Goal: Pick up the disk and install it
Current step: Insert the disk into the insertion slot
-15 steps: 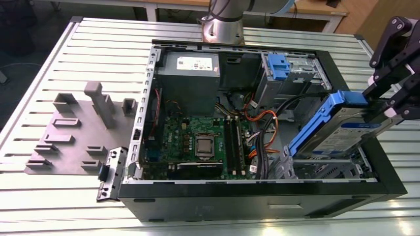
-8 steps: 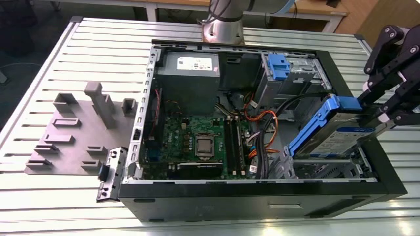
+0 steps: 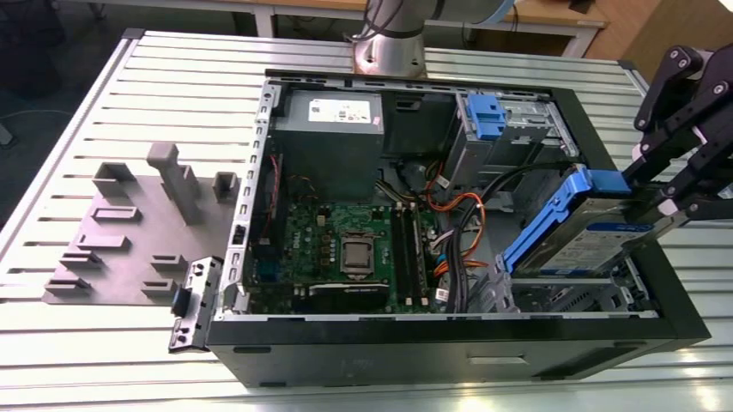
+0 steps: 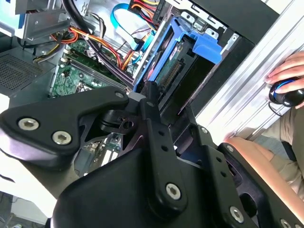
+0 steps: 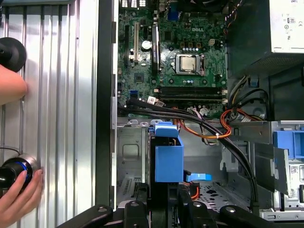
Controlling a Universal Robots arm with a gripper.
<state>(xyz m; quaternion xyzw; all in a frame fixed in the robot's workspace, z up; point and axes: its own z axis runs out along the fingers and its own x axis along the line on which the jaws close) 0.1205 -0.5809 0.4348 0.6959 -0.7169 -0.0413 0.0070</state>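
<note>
I start at the exterior view's left. A grey plate [image 3: 115, 249] with small blocks lies flat on the slatted table [image 3: 172, 77]. I think it is a rack for parts.

Next comes the open computer case [image 3: 458, 348]. It lies on its side with the open face up, so I can reach in from above. It is the big box here, and it holds a lot. The green board [image 3: 343, 240] lies flat on its floor. The grey power box [image 3: 332, 137] sits at the far wall. A bunch of cables [image 3: 452, 215], orange, black and blue, runs through the middle. A metal bay at the far side holds a blue holder [image 3: 487, 116].

Further toward the exterior view's right is the disk [image 3: 584, 236]. It hangs tilted over the near metal bay [image 3: 561, 296], with its low end dipping into the case. The bay under it looks empty to me. I think the tilt helps the low end find the slot first.

My claw [image 3: 641, 199] is clamped on the disk's blue end. I think that grip keeps the silver body free to slide in. The disk is not seated yet.

In the first wrist view, a person's hand [image 5: 19, 199] rests on a round knob on the table beside the case.
</note>
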